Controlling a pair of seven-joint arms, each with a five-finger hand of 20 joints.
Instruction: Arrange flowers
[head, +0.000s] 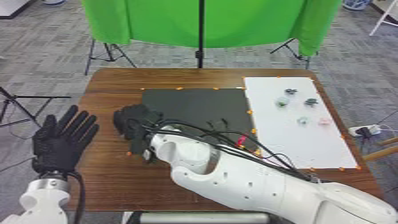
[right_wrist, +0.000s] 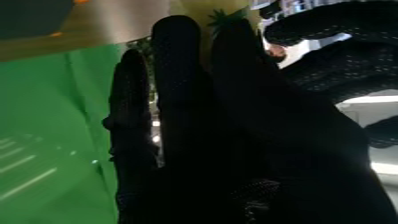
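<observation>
The right hand (head: 135, 122) is over the left edge of the black mat (head: 191, 102), with its fingers extended. In the right wrist view, the right hand (right_wrist: 191, 115) shows its fingers almost straight, and a spiky green leaf (right_wrist: 226, 17) appears beside a fingertip; whether it is touched is unclear. The left hand (head: 64, 142) stays open at the table's left edge, palm flat and fingers spread. In the right wrist view, dark fingers of the left hand (right_wrist: 342, 60) appear farther off. Small pieces lie on the white board: green (head: 282, 102), dark (head: 311, 102), pale green (head: 302, 120) and pink (head: 324, 121).
The right arm (head: 240, 175) stretches diagonally across the front of the brown table (head: 111, 185) and covers part of the mat and board. Black cables (head: 209, 132) loop above the mat. Beyond the table hangs a green cloth (head: 249, 25) on a stand.
</observation>
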